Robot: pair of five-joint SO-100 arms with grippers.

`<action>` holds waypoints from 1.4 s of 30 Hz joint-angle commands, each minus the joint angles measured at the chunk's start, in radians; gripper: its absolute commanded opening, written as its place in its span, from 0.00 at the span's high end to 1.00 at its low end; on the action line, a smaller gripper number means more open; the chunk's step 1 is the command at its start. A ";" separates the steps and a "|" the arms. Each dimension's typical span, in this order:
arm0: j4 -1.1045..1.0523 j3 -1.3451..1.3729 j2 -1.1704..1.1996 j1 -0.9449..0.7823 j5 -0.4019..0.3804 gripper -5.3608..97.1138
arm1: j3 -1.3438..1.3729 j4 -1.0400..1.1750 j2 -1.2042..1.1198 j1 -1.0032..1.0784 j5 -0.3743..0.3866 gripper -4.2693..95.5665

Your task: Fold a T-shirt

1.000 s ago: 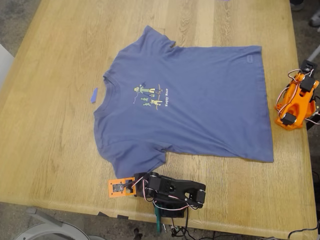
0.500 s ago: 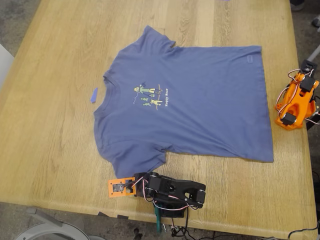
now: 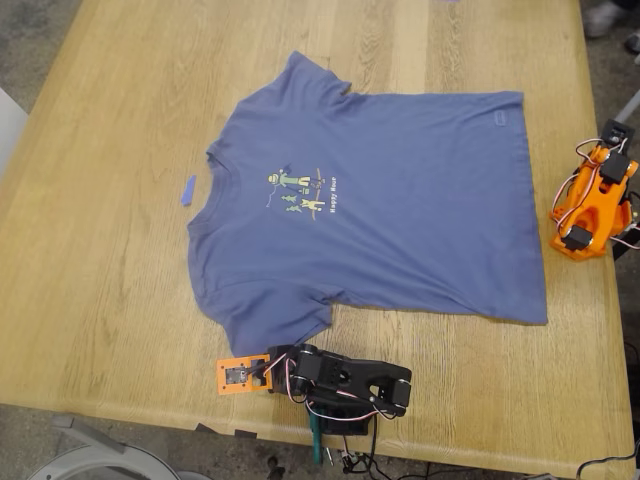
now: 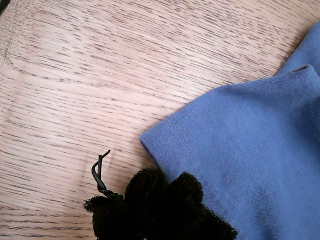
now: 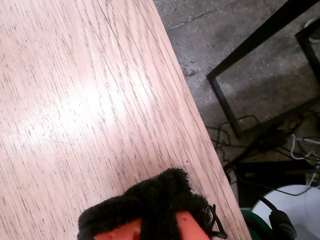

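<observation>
T-shirt (image 3: 380, 220) spread flat on wooden table (image 3: 110, 250), collar toward exterior view's left, print facing up. Small blue strip (image 3: 188, 190) just beside collar. First gripper (image 4: 160, 210) at sleeve hem, black padding touching cloth; jaw spread impossible to tell. Second gripper (image 5: 155, 212) over bare table edge, tips cut off; spread likewise unclear.

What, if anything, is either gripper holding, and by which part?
Nothing seems held: the T-shirt lies flat, my first gripper sits by its sleeve hem, my second gripper over bare table.
</observation>
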 commanded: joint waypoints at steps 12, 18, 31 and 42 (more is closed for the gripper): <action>0.012 -0.021 0.110 -0.012 0.153 0.95 | 0.067 0.003 -0.005 0.041 -0.008 0.95; 0.012 -0.021 0.107 0.000 -0.017 0.95 | 0.066 0.003 -0.003 -0.041 -0.006 0.89; -0.561 -0.060 0.110 0.126 0.032 0.61 | -0.137 -0.408 -0.002 -0.106 0.043 0.76; -0.229 -0.379 0.046 0.265 0.167 0.47 | -0.471 -0.433 -0.006 -0.302 0.235 0.59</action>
